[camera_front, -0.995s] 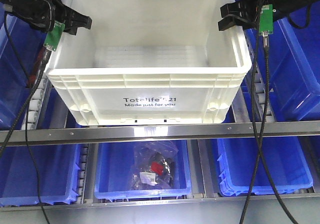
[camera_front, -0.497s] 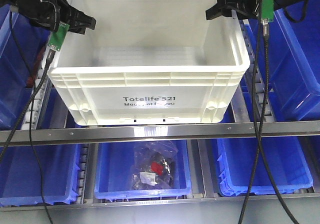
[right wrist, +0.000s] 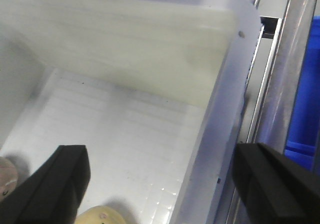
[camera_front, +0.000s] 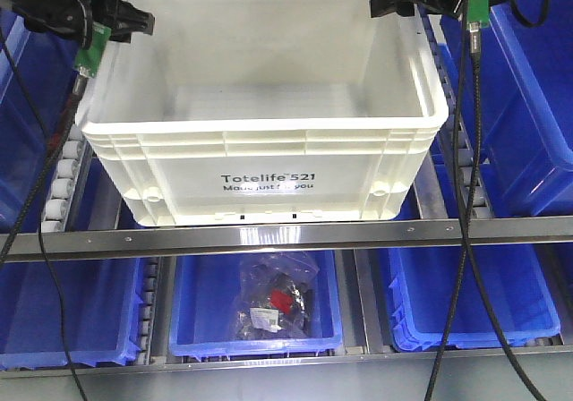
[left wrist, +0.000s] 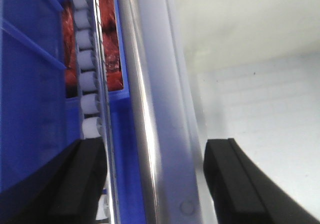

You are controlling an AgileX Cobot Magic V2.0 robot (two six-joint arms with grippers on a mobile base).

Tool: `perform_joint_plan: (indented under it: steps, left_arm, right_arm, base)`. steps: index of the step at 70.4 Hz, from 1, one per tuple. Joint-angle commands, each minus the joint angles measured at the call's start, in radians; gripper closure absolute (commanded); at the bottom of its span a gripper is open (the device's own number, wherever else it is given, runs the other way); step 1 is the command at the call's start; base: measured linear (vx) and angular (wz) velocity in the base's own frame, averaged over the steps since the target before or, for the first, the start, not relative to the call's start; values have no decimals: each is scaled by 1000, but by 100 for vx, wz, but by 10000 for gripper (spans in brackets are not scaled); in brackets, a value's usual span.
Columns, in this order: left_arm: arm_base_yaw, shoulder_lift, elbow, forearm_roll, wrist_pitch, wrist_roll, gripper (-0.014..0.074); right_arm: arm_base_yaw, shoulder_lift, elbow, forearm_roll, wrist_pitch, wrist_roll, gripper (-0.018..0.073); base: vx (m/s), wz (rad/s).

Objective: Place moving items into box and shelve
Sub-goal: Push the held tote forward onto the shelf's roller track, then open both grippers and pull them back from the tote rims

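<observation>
Lower shelf, nearest: blue bin (camera_front: pixel 255 329) holding a clear bag of dark and red parts (camera_front: pixel 276 304). Above the metal rail (camera_front: pixel 286 236), white box (camera_front: pixel 269 164) sits on the roller shelf between blue bins. Left gripper (left wrist: pixel 155 184) jaws apart, straddling the box's left rim. Right gripper (right wrist: pixel 162 184) jaws apart, straddling the right rim. Inside: yellow plush (right wrist: pixel 102 216) and pink plush (right wrist: pixel 6 176) on the box floor.
</observation>
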Motion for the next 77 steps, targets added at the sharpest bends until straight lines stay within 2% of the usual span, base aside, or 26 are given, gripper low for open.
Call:
perform_joint_plan:
  steps: [1, 16, 29, 41, 61, 77]
  left_arm:
    - [-4, -75, -32, 20, -43, -16, 51]
    - [-4, -111, -32, -54, -54, -15, 51]
    - [-4, -112, -32, -132, -44, -1, 61]
    - [-12, -112, -30, -170, -6, 56, 98]
    - [-36, -112, -29, -182, 23, 65, 167]
    - [-54, -126, -24, -171, 39, 75, 178]
  right_arm:
    - [-2, -76, -36, 22, -90, -13, -29]
    - [-3, -97, -36, 52, -153, -13, -16]
    - [-3, -109, -36, 25, -48, -52, -16]
    - [-3, -132, -18, 26, -19, -67, -16]
    - [-2, -277, 302, 34, -285, -113, -16]
    - [-2, -403, 429, 38, -336, -186, -16]
  base:
    - [0, 0]
    - [0, 0]
    - [0, 0]
    - [0, 0]
    - [0, 0]
    - [0, 0]
